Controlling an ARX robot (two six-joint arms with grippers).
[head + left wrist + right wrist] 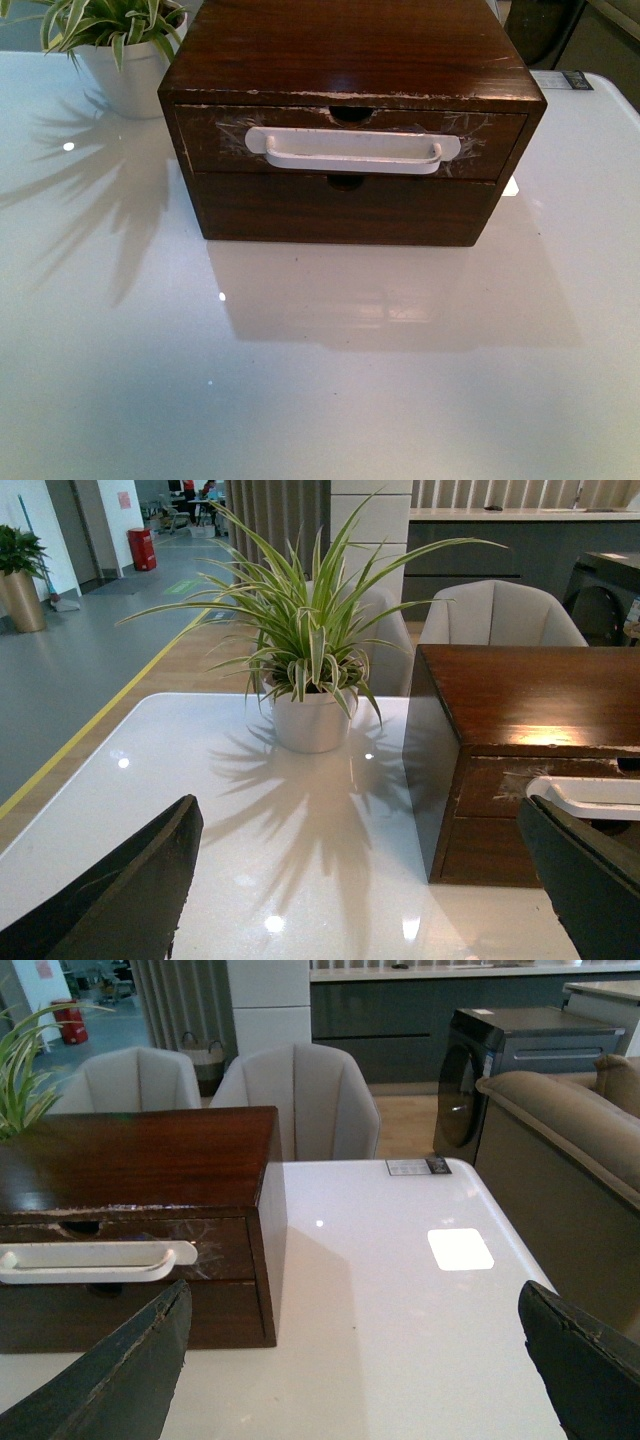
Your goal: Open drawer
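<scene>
The drawer [350,150] is seen closed on the bench [320,400], ahead of and apart from left and right jaws, both held released

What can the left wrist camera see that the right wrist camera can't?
Only the left wrist view shows the plant's white pot and a yellow floor line. Only the right wrist view shows the brown sofa and a small label on the table. Both show the wooden chest, its drawer with the white handle, and the white table. Each also shows its own arm's dark fingers, the left fingers or the right fingers, spread apart and holding nothing.
</scene>
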